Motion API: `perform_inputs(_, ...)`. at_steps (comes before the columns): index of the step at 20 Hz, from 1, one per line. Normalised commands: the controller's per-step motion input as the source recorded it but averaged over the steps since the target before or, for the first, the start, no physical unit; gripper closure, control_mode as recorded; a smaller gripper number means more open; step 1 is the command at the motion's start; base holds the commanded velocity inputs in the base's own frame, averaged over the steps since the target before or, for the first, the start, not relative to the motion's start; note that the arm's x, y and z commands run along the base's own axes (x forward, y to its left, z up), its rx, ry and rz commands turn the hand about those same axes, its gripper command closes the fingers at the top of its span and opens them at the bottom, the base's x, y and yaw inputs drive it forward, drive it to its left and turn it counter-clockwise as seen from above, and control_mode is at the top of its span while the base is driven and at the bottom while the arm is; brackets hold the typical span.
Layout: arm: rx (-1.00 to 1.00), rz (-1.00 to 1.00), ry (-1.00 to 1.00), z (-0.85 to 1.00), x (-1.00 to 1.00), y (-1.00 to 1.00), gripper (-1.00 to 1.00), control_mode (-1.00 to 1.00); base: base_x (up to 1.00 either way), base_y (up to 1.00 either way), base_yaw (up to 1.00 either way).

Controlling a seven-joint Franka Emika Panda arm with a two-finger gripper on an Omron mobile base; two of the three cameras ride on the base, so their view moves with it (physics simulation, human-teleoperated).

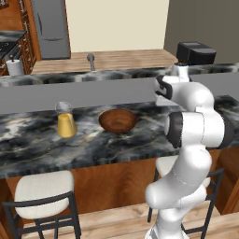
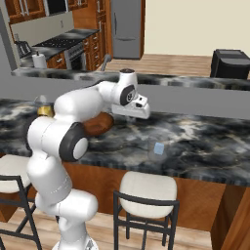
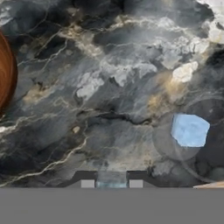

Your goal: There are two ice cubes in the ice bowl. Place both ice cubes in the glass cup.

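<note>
Pincer (image 3: 111, 183) jaws were nearly shut, and between the tips I could make out a pale blue sliver that I took for one ice cube (image 3: 111, 181), pinched well above the tabletop (image 3: 109, 87). So little of it showed that I could not judge how squarely it sat in the grip.

The other ice cube (image 3: 189, 130) lay near the pincer, off to the right in the hand view, inside a faint round outline. That ring was the clear glass cup. The ice bowl (image 1: 117, 120) sat on the pincer's opposite side, and a vessel of yellow drink stood beyond the bowl, well apart from the pincer.

My worry was the short carry. A cube that small and slick could squirt out of a shallow pinch, most likely short of the cup. The cup's mouth looked narrow, so a release slightly off centre would bounce the cube off the rim, and a low approach could tip the cup. The second cube also risked being nudged when the pincer lifted away.
</note>
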Motion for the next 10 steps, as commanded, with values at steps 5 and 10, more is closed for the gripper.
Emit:
perform_inputs(5,0.0,-0.09,0.21,0.0,0.01,-0.88,1.0,-1.0,0.0,0.0,0.0)
perform_inputs(10,0.0,-0.1,0.17,0.0,0.0,-0.82,1.0,-1.0,0.0,0.0,0.0)
